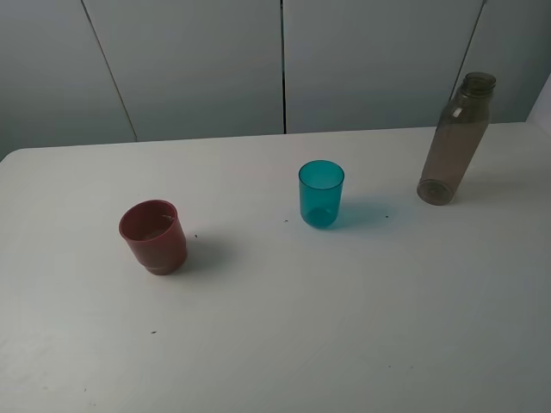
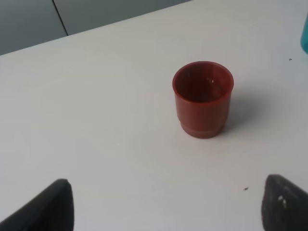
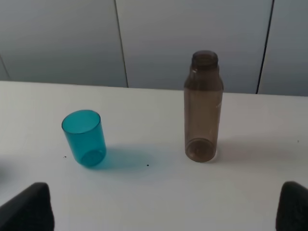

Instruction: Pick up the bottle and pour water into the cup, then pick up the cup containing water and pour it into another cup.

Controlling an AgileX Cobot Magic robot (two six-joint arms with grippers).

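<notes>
The tall smoky grey-brown bottle stands upright and uncapped at the table's far right. The teal translucent cup stands upright near the middle, and its edge shows in the left wrist view. The squat dull-red cup stands upright on the left. Neither arm shows in the high view. My left gripper is open, well short of the red cup, its dark fingertips wide apart. My right gripper is open too, short of the bottle and teal cup, with nothing between its fingertips.
The white table carries a few tiny dark specks. Grey wall panels rise just behind its far edge. The bottle stands close to the table's right edge.
</notes>
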